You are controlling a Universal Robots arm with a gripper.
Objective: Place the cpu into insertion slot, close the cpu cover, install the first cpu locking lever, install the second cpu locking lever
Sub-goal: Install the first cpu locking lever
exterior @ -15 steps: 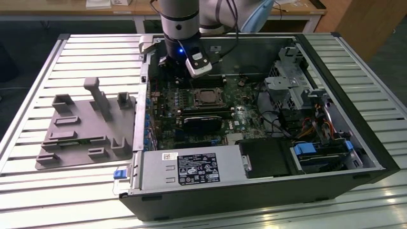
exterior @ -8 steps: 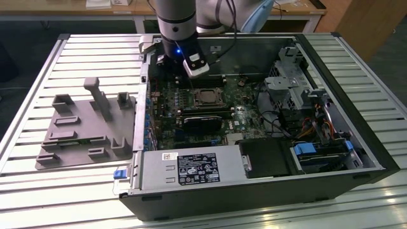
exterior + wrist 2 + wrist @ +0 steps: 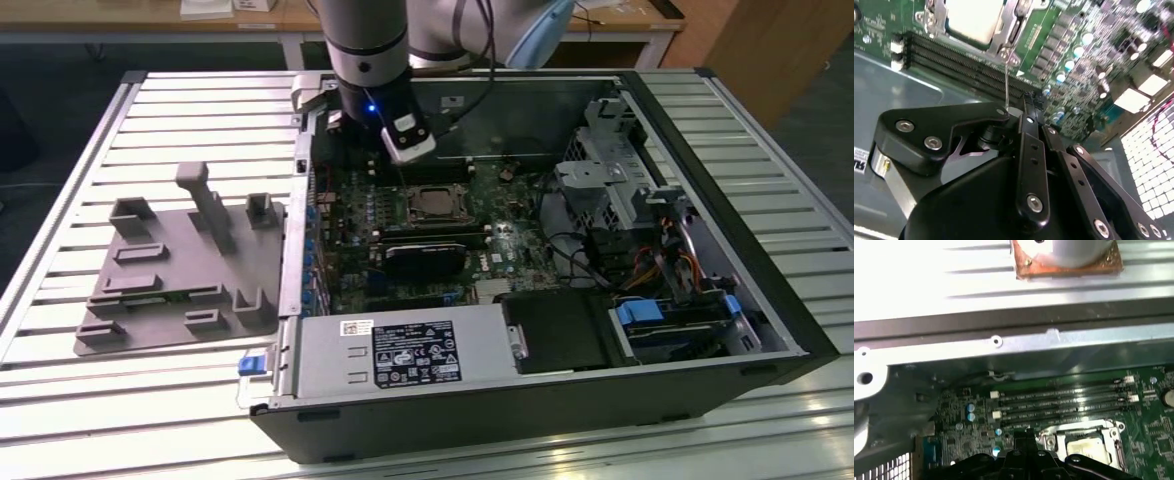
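I see a slatted metal surface (image 3: 134,420) carrying an open black computer case (image 3: 787,330) toward the exterior view's right. A grey moulded fixture (image 3: 174,270) lies just beside it on the exterior view's left. The grey arm (image 3: 367,40) hangs from the far side into the case, over the far part of the green motherboard (image 3: 354,230). A boxy power supply (image 3: 387,355) fills the near corner, and a metal drive cage (image 3: 601,180) stands on the exterior view's right.

In the second wrist view the black tool (image 3: 1024,107) has its fingers drawn together with no gap showing. A thin silvery locking lever (image 3: 1006,80) runs from the socket's corner to the tool's tip and touches it. The lever is not pinched, only touched.

The insertion slot (image 3: 434,205) sits mid-board, near the tool. The cpu cover (image 3: 1014,27) lies flat, and the pale silver cpu (image 3: 971,20) shows through its window.

Long dark memory slots (image 3: 1064,400) lie between the socket and the far case wall (image 3: 1004,342), so room on that side is narrow. The board is more open toward the exterior view's right.
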